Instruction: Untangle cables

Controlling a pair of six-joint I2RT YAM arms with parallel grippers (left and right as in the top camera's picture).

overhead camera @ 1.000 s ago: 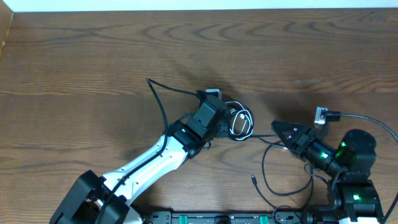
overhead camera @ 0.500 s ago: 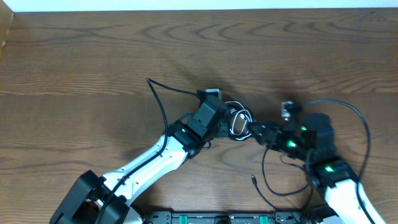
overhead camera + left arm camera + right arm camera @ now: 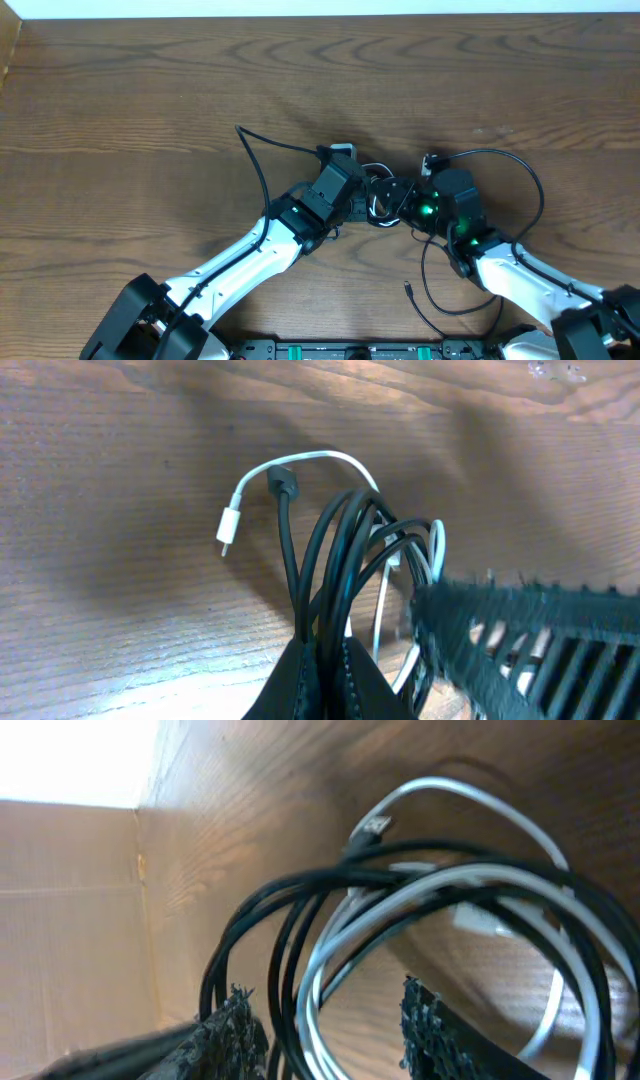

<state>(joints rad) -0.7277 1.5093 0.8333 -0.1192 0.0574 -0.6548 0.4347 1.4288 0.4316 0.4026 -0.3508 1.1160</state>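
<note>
1. The left gripper (image 3: 366, 198) serves as the reference point. Its fingers are closed tight on several strands of the black cables (image 3: 340, 550), which rise straight out of its tips in the left wrist view.
2. The cables (image 3: 380, 192) hang as one small tangled bundle right at the tips of the left gripper, above the wooden table (image 3: 150, 90).
3. The white cable (image 3: 300, 457) loops through the black strands just beyond the left gripper's tips. Its white plug (image 3: 227, 526) hangs above the wood near those tips, and a black plug (image 3: 283, 481) sits just beside the top of the white loop.
4. The right gripper (image 3: 393, 195) faces the left gripper from the opposite side of the bundle, almost tip to tip.
5. Its fingers (image 3: 235, 1035) stand apart, with black and white strands running through the gap between them. Nothing is pinched, and it is unclear whether either finger touches a strand.
6. One black strand leaves the bundle on the side away from the left gripper and curves round in a wide loop. It ends in a loose plug (image 3: 408, 289) lying well apart from the left gripper.
</note>
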